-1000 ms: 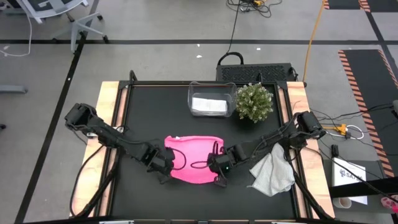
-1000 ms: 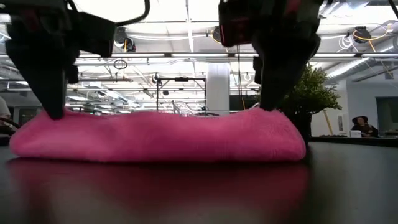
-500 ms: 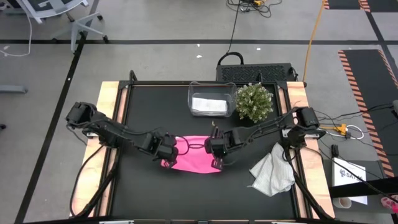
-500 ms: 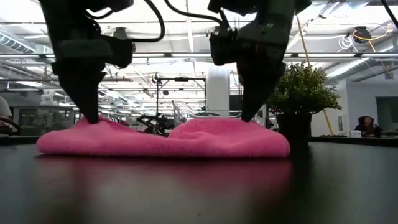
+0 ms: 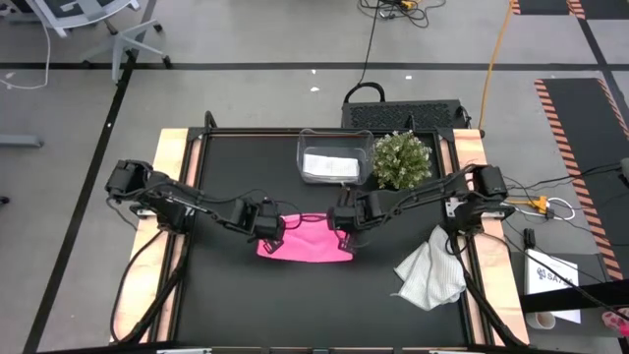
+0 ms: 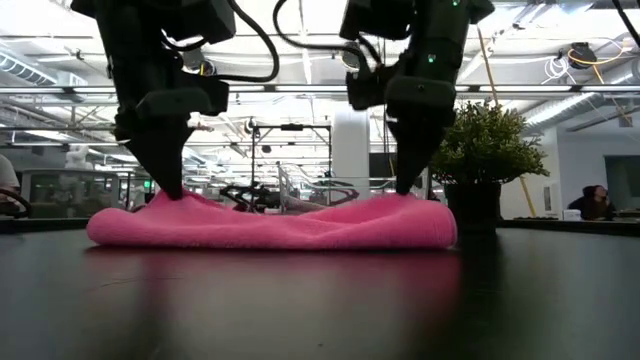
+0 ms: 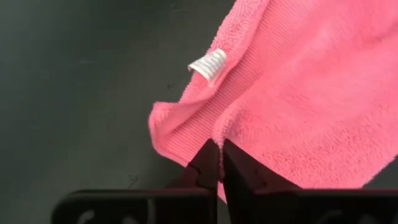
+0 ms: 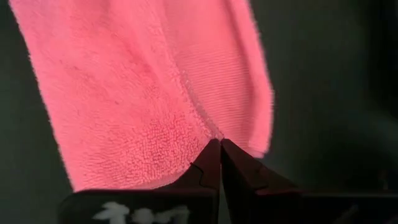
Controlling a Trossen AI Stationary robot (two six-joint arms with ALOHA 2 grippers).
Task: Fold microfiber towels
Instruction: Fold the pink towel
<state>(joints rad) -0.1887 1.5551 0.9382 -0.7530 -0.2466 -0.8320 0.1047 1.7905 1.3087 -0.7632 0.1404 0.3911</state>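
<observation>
You have the left tool (image 5: 267, 224) and right tool (image 5: 341, 220) each pinched tight on the pink towel (image 5: 305, 241), which lies folded on the tabletop (image 5: 236, 295).

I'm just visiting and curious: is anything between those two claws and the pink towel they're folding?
Nothing visible. The left gripper and the right gripper are each shut on an edge of the pink towel, one at each end. The clear bin, the plant and the white towel lie apart from it.
</observation>
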